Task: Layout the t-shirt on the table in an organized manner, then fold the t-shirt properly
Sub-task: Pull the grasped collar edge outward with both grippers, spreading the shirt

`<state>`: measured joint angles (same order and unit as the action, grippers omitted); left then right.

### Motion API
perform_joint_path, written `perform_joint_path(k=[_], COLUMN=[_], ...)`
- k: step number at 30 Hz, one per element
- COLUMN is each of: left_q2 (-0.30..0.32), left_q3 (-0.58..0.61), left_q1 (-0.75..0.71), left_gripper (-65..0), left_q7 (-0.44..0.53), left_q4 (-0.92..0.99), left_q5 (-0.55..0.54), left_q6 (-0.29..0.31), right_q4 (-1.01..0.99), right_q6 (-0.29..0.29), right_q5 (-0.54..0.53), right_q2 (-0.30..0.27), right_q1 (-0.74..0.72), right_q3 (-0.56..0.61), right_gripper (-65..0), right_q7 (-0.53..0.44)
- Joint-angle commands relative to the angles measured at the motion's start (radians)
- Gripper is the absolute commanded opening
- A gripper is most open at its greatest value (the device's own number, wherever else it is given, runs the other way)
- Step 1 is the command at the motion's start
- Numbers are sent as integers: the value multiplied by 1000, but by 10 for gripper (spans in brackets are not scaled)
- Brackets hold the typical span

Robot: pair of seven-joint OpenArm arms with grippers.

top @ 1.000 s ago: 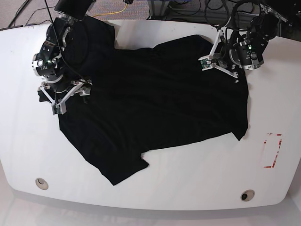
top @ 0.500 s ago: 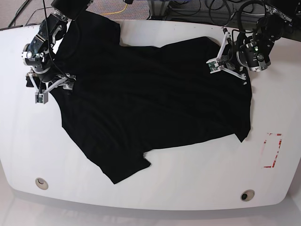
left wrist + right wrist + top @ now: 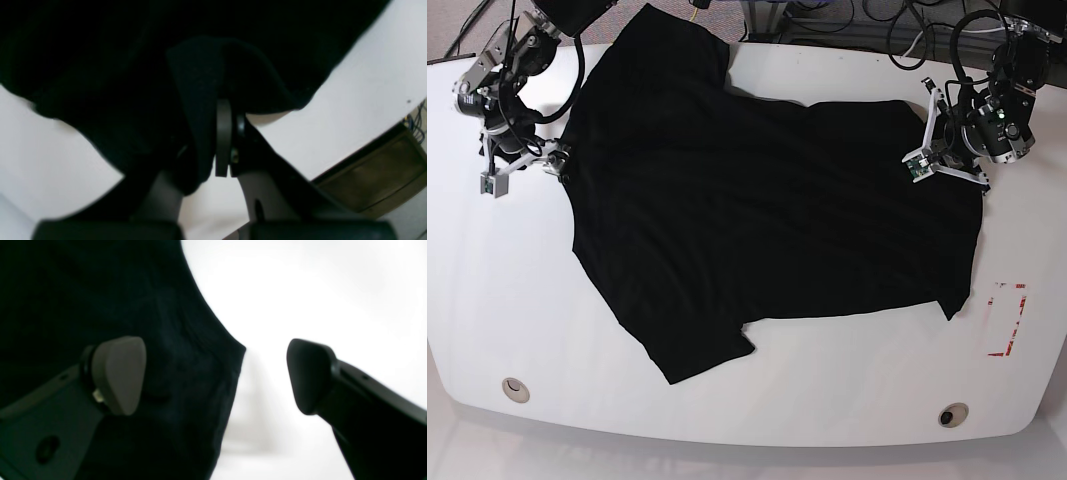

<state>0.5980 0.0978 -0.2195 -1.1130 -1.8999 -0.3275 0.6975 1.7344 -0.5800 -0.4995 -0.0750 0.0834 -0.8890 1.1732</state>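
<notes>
Black t-shirt [image 3: 757, 215] lies flat, long axis across table [image 3: 847, 400].

Plain black t-shirt [image 3: 757, 210]; glossy white table [image 3: 847, 390]; red tape outline [image 3: 1007, 320].

T-shirt [image 3: 757, 210] spread on table [image 3: 847, 400], hands flanking.

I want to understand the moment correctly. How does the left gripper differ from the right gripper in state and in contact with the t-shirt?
The left gripper is shut and pinches a fold of the t-shirt; the right gripper is open and holds nothing. The left gripper is at the shirt's edge on the base view's right; the right gripper is at the opposite edge, one finger over cloth and one over the bare table. Both are at the shirt's border.
</notes>
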Motion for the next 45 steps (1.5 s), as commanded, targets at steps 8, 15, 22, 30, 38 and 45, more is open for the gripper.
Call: perform_joint_path(k=[8, 15, 22, 30, 38, 45], left_q2=[12, 10, 9, 9, 7, 7], left_q3=[-11, -11, -13, -13, -11, -14], left_q1=[5, 4, 4, 4, 4, 4], left_gripper=[-650, -650, -650, -650, -650, -650], left_q7=[6, 6, 6, 6, 6, 6], left_q4=[-16, -16, -16, -16, -16, -16], left_q5=[-3, -3, -3, -3, -3, -3], left_q6=[1, 1, 1, 1, 1, 1], right_q4=[14, 12, 14, 19, 19, 19], right_q6=[4, 4, -4, -4, -4, -4], right_q5=[-195, -244, -245, -245, -245, -245], right_q2=[-12, -1, 33, 68, 90, 103], right_q1=[95, 157, 206, 243, 241, 237], right_q3=[-40, -40, -31, 38, 109, 110], right_gripper=[0, 0, 0, 0, 0, -122], right_q7=[32, 34, 34, 34, 34, 30])
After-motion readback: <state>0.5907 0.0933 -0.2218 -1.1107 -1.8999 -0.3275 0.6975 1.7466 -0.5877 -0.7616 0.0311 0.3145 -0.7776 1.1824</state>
